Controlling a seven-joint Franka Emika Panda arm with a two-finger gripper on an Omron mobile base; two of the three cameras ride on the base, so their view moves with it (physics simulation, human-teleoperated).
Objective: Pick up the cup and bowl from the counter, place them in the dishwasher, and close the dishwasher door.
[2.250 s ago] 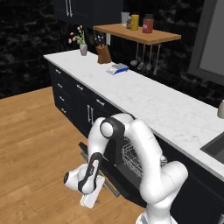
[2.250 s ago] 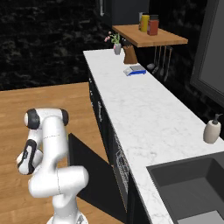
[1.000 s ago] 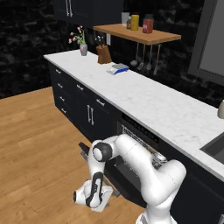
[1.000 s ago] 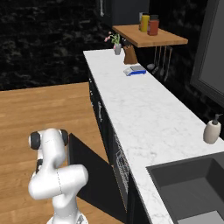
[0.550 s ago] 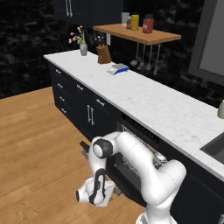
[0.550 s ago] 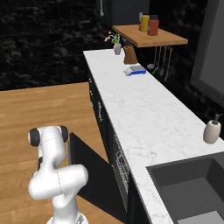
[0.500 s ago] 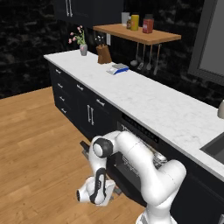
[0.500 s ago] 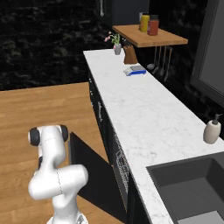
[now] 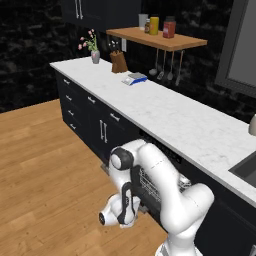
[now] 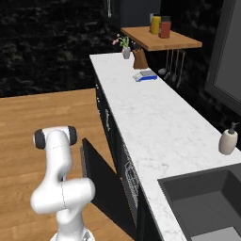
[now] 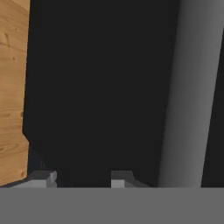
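My gripper (image 11: 82, 178) is low in front of the dishwasher (image 9: 159, 184), close against the black dishwasher door (image 11: 100, 87). The door's grey bar handle (image 11: 188, 96) runs just beside the fingertips (image 11: 120, 178). The tips stand partly apart with only black panel between them, and whether they pinch anything is unclear. The door (image 10: 101, 181) hangs half raised beside the white wire rack (image 10: 129, 176). The hand (image 9: 125, 212) sits under the bent arm near the floor. The counter (image 9: 175, 112) runs above it. The cup and bowl are out of view.
On the counter stand a flower vase (image 9: 95, 56), a knife block (image 9: 119, 62), a blue-and-white item (image 9: 134, 78) and a soap bottle (image 10: 229, 140). The sink (image 10: 207, 202) lies at the near end. A wooden shelf (image 9: 157, 37) holds jars. Wooden floor (image 9: 45, 175) spreads left.
The arm stayed folded down near floor level. Over the last second the hand edged up and in toward the dishwasher door.
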